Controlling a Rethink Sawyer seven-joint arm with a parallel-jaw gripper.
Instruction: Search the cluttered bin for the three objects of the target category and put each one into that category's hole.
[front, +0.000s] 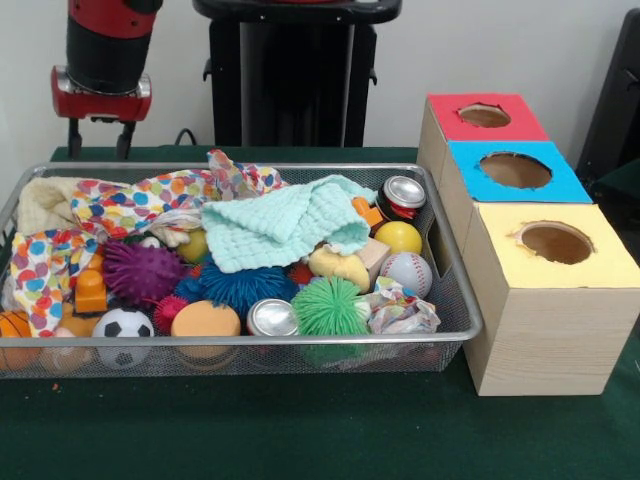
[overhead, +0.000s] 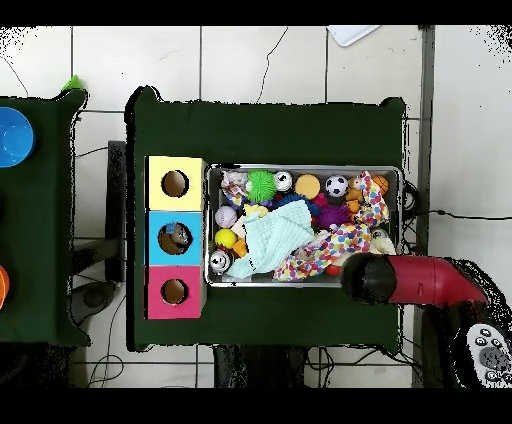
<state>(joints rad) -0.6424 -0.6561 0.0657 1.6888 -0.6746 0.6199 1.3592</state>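
Clutter filled the bin (front: 455, 290) from wall to wall, and you had not yet been told by anything visible which category was wanted. Cans looked the likeliest guess: one lay at lower centre of the front view (front: 272, 318), silver end facing you, wedged between the orange ball (front: 205, 320) and the green spiky ball (front: 330, 306); a second (front: 402, 196) stood tilted in the bin's upper right corner, just beside the yellow ball (front: 398, 237). A third showed only its end, by the cream cloth.

You would have found the cans light, stiff and slick; thin walls dent under a hard squeeze, so the round side, mid-body, was the place to take hold, not the rim. The near can was hemmed in, and soft balls would have rolled aside. The cloths were limp and would have draped and dragged neighbours.

Your gripper (front: 100, 140) hung at upper left of the front view, above the bin's far corner, holding nothing; its fingers stood apart. The boxes — red (front: 465, 130), blue (front: 560, 180), yellow (front: 600, 260) — sat just right of the bin, holes up.
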